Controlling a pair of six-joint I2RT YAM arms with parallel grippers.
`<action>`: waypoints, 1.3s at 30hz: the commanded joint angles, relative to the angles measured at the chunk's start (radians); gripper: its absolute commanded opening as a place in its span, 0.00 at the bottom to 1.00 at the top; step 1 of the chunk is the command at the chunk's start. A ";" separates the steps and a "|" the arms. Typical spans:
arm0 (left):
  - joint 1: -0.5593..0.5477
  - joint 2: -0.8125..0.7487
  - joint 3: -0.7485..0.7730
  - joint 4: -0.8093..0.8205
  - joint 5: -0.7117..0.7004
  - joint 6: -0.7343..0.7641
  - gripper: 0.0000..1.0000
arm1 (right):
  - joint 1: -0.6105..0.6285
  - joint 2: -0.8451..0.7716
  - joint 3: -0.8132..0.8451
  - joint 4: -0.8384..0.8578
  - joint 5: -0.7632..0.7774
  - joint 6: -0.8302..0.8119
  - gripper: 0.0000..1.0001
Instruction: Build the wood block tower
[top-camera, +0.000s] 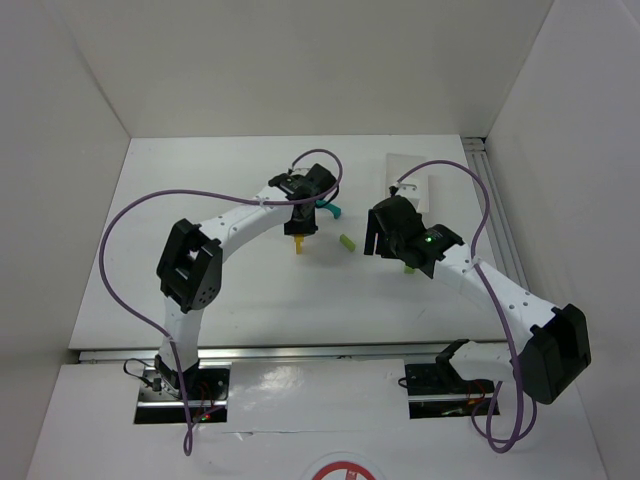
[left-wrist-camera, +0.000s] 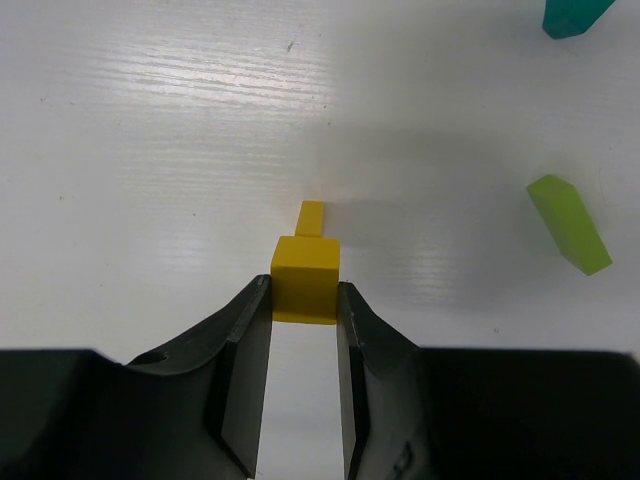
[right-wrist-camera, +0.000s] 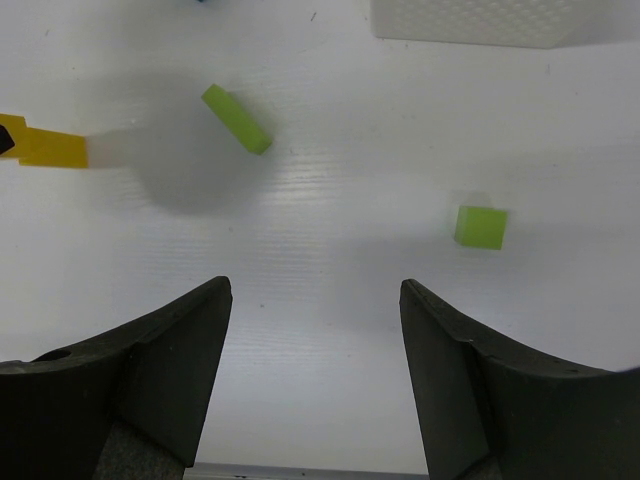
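The left end effector is clamped on the yellow post at mid-frame, with bare worktop around it. The teal arch is cut off at the upper right. The right end effector is spread wide and holds nothing. A lime-green block sits right of centre and a lime-green post upper left. The white tray is clipped at the top edge.

Lab test cell; white enclosing walls
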 joint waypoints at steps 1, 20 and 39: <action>0.009 0.013 -0.018 0.004 0.001 0.001 0.22 | -0.006 0.002 -0.003 0.017 0.010 -0.007 0.76; 0.009 0.013 -0.049 0.023 0.010 0.001 0.22 | -0.006 0.002 -0.003 0.017 0.010 -0.007 0.76; 0.009 0.011 -0.040 0.024 0.020 0.001 0.48 | -0.006 0.011 -0.003 0.017 0.001 -0.007 0.76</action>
